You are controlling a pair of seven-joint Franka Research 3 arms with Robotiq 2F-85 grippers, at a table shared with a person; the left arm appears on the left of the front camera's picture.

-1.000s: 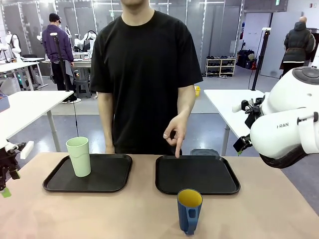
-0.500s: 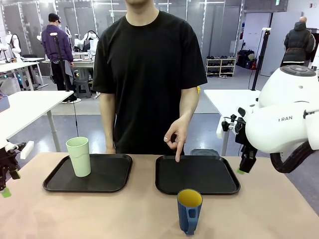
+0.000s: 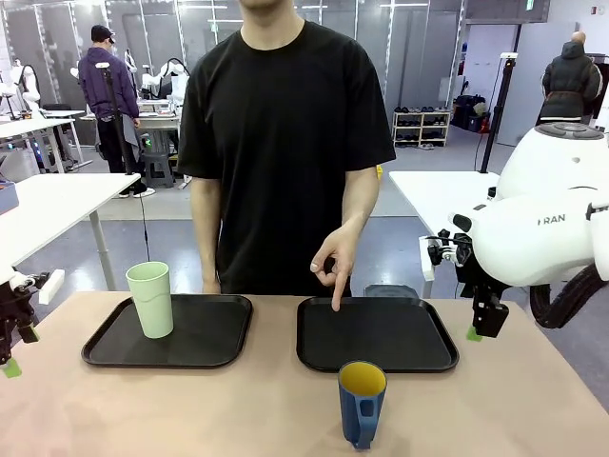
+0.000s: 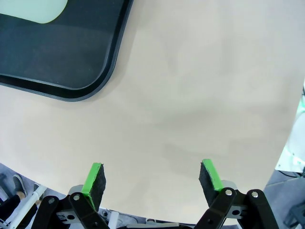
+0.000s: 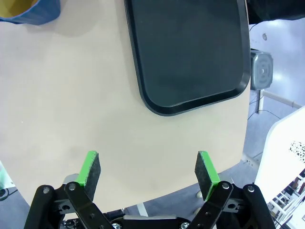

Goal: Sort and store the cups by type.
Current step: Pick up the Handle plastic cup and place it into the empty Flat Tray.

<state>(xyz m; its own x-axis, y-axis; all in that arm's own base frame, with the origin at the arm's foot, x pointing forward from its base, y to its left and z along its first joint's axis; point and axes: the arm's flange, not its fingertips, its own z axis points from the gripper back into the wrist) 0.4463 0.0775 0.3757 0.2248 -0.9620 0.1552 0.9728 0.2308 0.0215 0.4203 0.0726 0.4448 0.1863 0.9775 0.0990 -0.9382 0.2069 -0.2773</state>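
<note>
Right tool (image 5: 147,174) points straight down over the tabletop (image 5: 71,95), spread wide and empty, blue mug (image 5: 28,9) ahead, off past its left finger. Left tool (image 4: 152,179) is likewise wide open, mint tumbler (image 4: 33,9) on the tray (image 4: 71,62) ahead.

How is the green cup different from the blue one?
The green tumbler is taller, pale mint and handleless; the blue mug is shorter, dark blue with a yellow inside and a handle. The green tumbler stands on the left tray; the blue mug stands on the bare table, before the right tray. Both stand upright and open-topped.
</note>
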